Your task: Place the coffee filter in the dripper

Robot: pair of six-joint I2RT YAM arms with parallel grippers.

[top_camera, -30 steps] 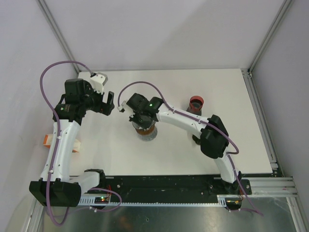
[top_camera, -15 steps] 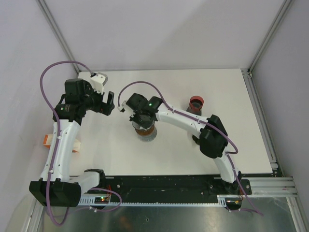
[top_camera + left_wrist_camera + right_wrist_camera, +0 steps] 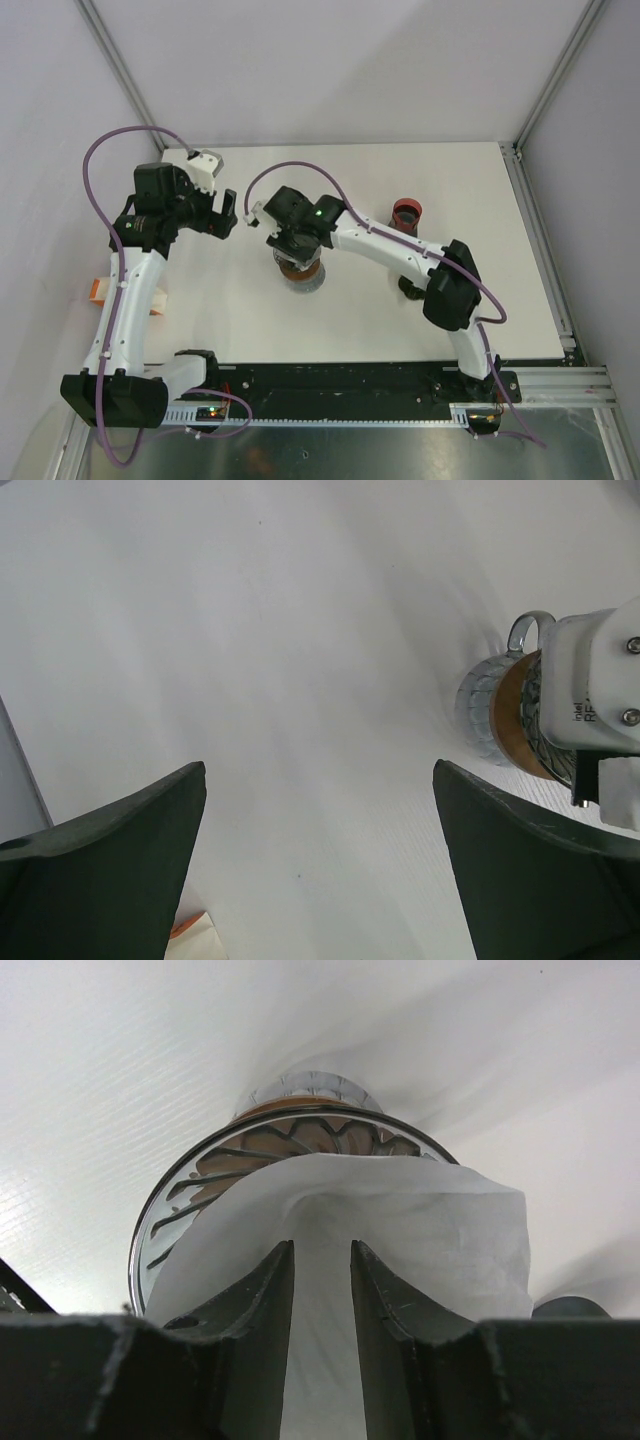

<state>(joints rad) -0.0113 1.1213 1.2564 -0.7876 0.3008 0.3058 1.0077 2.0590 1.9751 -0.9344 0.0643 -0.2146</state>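
Right wrist view shows the white filter (image 3: 430,1230) draped inside the dripper (image 3: 175,1195), just below and ahead of the right jaws. They stand narrowly apart, with paper showing through the gap but seemingly not pinched. The left jaws hang wide apart and empty over the counter (image 3: 250,630) beside the dripper. A red cup (image 3: 406,212) stands well clear.

White coffee filter (image 3: 400,1225) in ribbed dripper (image 3: 190,1175)

my pincer (image 3: 321,1260): jaws a narrow gap apart, paper showing between | white coffee filter (image 3: 420,1220) seated in ribbed dripper (image 3: 250,1155) | dripper on white desk (image 3: 110,1050)
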